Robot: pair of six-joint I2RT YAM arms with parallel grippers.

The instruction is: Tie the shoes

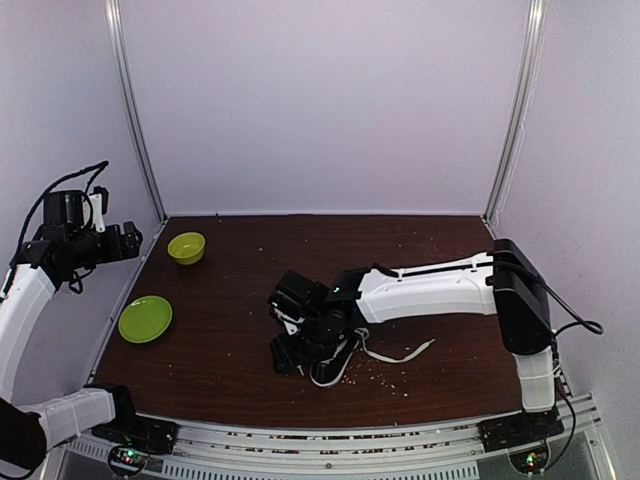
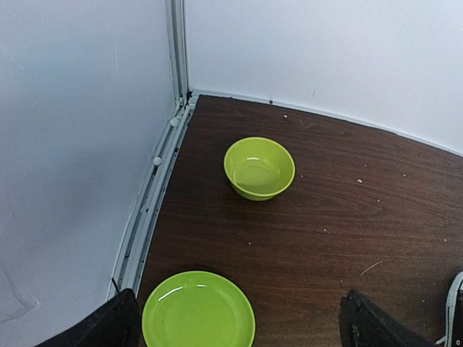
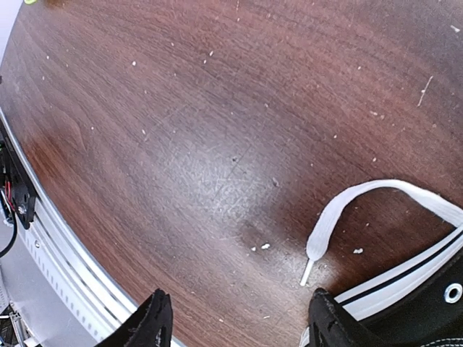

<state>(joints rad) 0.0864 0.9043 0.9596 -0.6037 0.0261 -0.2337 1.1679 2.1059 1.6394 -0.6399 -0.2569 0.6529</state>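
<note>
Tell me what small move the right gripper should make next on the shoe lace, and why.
Probably lower the right gripper and pinch the loose lace end. Its fingers stand open with nothing between them, and that end lies free on the table just ahead of them, beside the shoe.

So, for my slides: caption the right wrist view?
Open right gripper over a loose white lace end beside the black sneaker.

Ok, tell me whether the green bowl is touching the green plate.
Apart. The left wrist view shows a strip of bare table between the green bowl and the green plate; the top view agrees.
</note>
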